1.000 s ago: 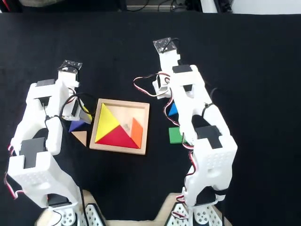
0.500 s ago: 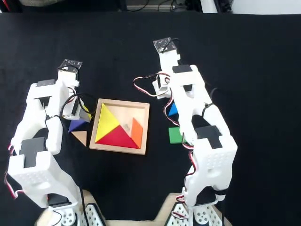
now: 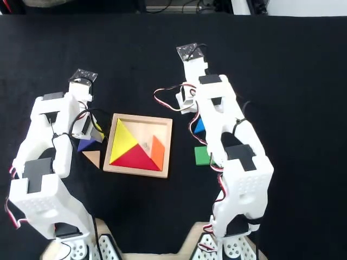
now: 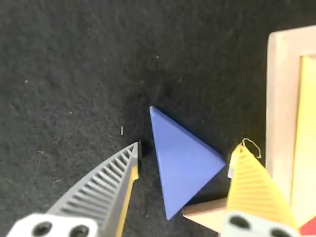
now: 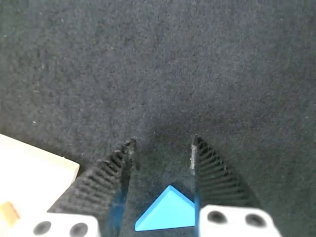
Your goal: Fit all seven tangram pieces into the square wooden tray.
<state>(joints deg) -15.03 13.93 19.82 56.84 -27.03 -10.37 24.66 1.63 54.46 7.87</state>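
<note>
- The square wooden tray (image 3: 134, 171) lies flat on the tabletop (image 3: 282, 81). It holds a yellow triangle (image 3: 122, 140), a red triangle (image 3: 135, 159) and an orange piece (image 3: 157, 151).
- A dark blue triangle (image 4: 180, 160) lies just beside the tray's left edge, with a tan triangle (image 3: 92, 158) against it.
- A light blue triangle (image 5: 168, 211) and a green square (image 3: 202, 155) lie to the tray's right.

High view overhead, facing down over table (image 3: 282, 81), wrist views close above it, left one sharing tray (image 4: 275, 98) edge

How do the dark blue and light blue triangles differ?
The dark blue triangle is deeper in shade than the light blue triangle. The dark one lies left of the tray, inside the open left gripper; the light one right of it, inside the open right gripper. Both lie outside the tray.
</note>
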